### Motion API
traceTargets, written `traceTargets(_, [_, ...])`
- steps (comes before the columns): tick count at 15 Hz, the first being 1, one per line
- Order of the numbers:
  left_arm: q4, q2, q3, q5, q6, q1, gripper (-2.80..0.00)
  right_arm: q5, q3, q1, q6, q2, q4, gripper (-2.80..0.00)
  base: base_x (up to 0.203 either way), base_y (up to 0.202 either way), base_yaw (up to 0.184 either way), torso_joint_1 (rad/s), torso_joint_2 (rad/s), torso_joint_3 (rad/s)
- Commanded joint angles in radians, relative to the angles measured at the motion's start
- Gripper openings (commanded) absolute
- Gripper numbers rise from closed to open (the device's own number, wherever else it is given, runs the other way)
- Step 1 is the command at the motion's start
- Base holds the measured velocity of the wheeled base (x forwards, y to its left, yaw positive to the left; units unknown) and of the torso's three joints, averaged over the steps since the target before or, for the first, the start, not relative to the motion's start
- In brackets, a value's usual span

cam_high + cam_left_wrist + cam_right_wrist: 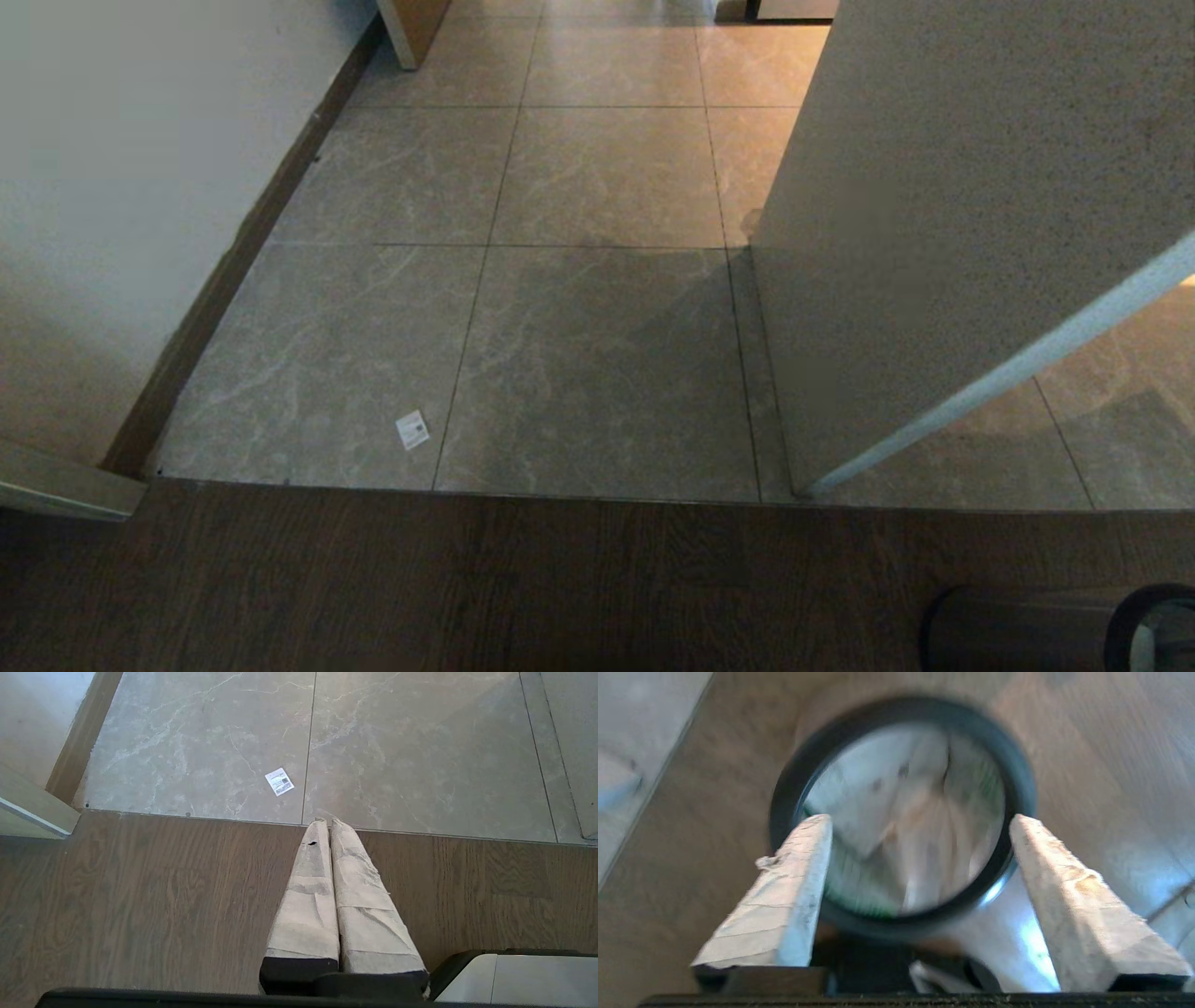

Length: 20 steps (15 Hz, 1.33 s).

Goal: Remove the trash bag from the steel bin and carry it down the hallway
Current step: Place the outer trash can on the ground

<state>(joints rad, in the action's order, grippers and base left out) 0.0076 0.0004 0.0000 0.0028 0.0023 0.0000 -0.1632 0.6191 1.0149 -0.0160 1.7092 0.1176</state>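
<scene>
The steel bin [1018, 630] stands on the dark wood floor at the lower right corner of the head view, and its black rim ring [1020, 784] shows from above in the right wrist view. Inside it lies the white crinkly trash bag [906, 826] with green print near the edge. My right gripper [920, 819] hovers over the bin's mouth, open, its taped fingers [794, 882] apart on either side of the rim and holding nothing. My left gripper [325, 822] is shut and empty above the wood floor. The tiled hallway [607, 177] runs ahead.
A small flat white scrap [412, 429] lies on the tiles near the wood-floor threshold [467, 490]. A white wall with dark skirting [233, 252] bounds the left. A large pale speckled panel [934, 233] stands on the right, narrowing the passage.
</scene>
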Motion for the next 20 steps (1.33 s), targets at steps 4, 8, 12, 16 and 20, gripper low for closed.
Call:
traceTargets(4, [0.0,0.0,0.0,0.0,0.001,0.0,-2.8,-0.004,-0.032,0.052,0.066,0.17,0.123,0.0,0.0,0.0,0.0,0.0,0.0,0.0])
traceTargets(8, [0.0,0.0,0.0,0.0,-0.001,0.0,-2.8,-0.007,-0.085,0.057,0.153,0.237,0.212,0.0,0.0,0.0,0.0,0.0,0.0,0.0])
traceTargets(12, [0.0,0.0,0.0,0.0,0.0,0.0,-2.8,-0.003,-0.109,0.121,0.324,0.358,0.393,0.0,0.0,0.0,0.0,0.0,0.0,0.0])
traceTargets(16, [0.0,0.0,0.0,0.0,-0.001,0.0,-2.8,-0.002,-0.093,0.152,0.413,0.421,0.447,0.0,0.0,0.0,0.0,0.0,0.0,0.0])
traceTargets(20, [0.0,0.0,0.0,0.0,-0.001,0.0,-2.8,-0.004,-0.078,0.154,0.419,0.484,0.502,0.0,0.0,0.0,0.0,0.0,0.0,0.0])
